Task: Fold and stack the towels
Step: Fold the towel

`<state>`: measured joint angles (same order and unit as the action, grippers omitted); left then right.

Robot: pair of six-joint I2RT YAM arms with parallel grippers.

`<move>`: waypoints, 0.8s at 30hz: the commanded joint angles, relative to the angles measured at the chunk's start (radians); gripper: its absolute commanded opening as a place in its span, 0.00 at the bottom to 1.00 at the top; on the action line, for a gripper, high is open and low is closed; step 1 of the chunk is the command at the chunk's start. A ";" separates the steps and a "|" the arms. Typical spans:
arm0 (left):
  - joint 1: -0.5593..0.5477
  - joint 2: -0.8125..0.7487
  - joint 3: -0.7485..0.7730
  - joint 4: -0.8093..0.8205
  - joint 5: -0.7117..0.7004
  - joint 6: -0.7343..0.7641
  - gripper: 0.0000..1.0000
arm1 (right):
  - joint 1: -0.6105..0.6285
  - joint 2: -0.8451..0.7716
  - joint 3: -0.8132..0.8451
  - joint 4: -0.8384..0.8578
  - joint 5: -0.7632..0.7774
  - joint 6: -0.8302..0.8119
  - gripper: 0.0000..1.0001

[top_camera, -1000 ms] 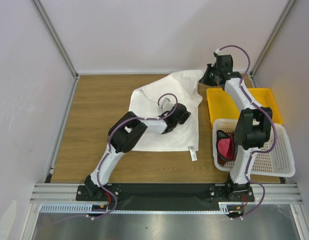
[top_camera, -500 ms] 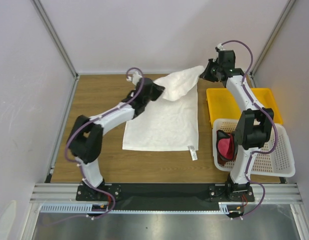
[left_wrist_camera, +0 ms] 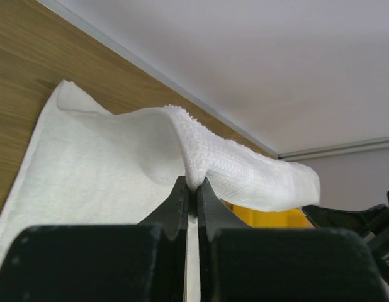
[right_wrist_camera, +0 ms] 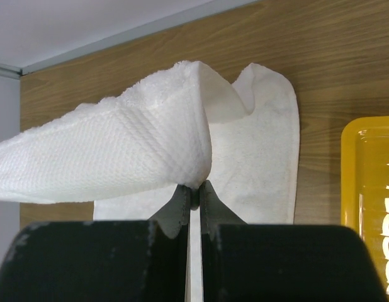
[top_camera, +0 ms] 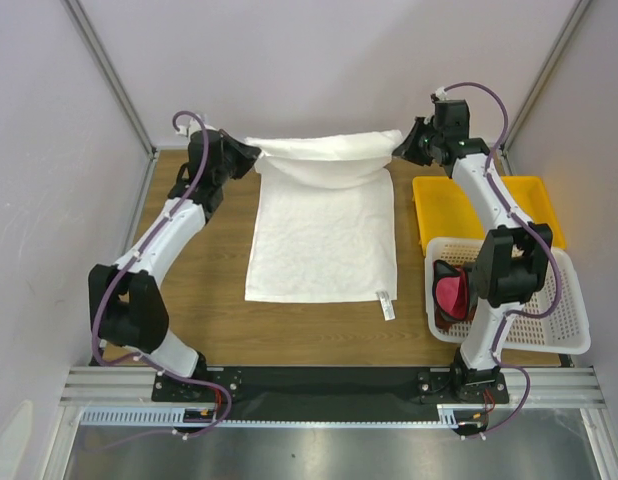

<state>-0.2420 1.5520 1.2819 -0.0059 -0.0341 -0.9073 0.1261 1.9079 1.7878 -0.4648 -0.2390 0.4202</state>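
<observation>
The large white towel lies on the wooden table, its far edge lifted and stretched between both grippers; a small tag sits at its near right corner. My left gripper is shut on the towel's far left corner. My right gripper is shut on the far right corner. The lifted edge sags a little in the middle above the flat part. A magenta-pink towel and a reddish-brown one lie in the white basket.
A yellow tray sits right of the towel, behind the white perforated basket; it also shows in the right wrist view. Walls and metal frame posts close in the table at the back and both sides.
My left gripper has carried its towel corner from mid-table up and far to the back left, stretching the far edge taut. The right gripper has held nearly still.
</observation>
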 commanded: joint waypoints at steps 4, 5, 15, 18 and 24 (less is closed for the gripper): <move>0.081 0.082 0.151 -0.026 0.184 0.120 0.00 | 0.007 -0.093 -0.025 -0.012 0.052 0.042 0.00; 0.084 0.094 0.160 -0.023 0.197 0.119 0.00 | 0.007 -0.095 -0.027 -0.014 0.056 0.040 0.00; 0.095 0.236 0.319 -0.012 0.289 0.139 0.00 | 0.009 -0.099 0.128 -0.092 0.102 0.019 0.00; 0.104 0.261 0.361 -0.028 0.290 0.142 0.00 | 0.009 -0.087 0.168 -0.135 0.113 0.012 0.00; 0.125 0.260 0.369 -0.048 0.304 0.145 0.00 | 0.015 -0.118 0.136 -0.169 0.153 0.025 0.00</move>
<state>-0.1436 1.8217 1.6077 -0.0628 0.2535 -0.7925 0.1413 1.8477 1.9152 -0.6022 -0.1379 0.4507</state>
